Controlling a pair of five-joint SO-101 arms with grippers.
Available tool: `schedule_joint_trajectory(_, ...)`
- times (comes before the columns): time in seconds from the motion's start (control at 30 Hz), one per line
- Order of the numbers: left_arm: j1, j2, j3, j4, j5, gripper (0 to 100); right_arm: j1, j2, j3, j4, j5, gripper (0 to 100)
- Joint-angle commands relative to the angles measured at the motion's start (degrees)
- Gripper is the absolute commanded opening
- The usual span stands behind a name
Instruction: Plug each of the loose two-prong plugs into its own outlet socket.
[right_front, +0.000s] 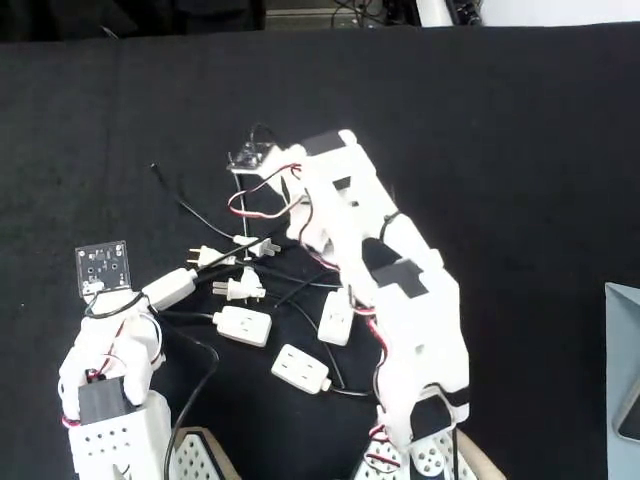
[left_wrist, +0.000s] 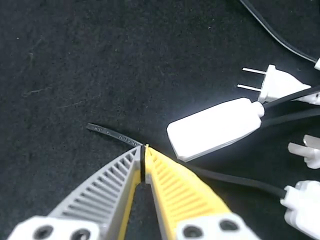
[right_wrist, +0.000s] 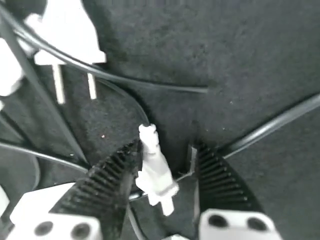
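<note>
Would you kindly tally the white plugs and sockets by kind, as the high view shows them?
Plugs: 3
Sockets: 4
Total: 7

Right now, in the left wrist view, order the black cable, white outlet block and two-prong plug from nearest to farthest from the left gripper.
1. The black cable: pinched at the tips of the left gripper, touching it.
2. The white outlet block: just off the tips, apart from them.
3. The two-prong plug: beyond the block, both prongs bare, farthest.
</note>
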Motion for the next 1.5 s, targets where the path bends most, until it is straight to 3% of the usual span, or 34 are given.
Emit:
schedule_joint_trajectory(0.0,-0.7,-0.1,-0.4,-1.5,0.3,3,1.8,0.8,-3.3,0.6,-0.9,15.5)
schedule_joint_trajectory(0.3,-0.7,-0.1,-0.4,-1.5,0.3,3,1.3,1.4,-3.6,3.0,-0.9,1.1)
schedule_joint_trajectory(0.87,-0.7,-0.1,-0.4,-1.5,0.3,3,1.1,0.3,-12.4,2.5,-6.0,1.2)
schedule_joint_trajectory(1.23,-0.7,-0.1,-0.4,-1.5,0.2,3,2.3,-17.2,-6.7,2.5,-7.9,1.2)
schedule_joint_trajectory(1.47,-0.6,-0.2,0.5,-1.5,-4.0,3,3.9,-23.9,-6.4,0.4,-9.5,1.2)
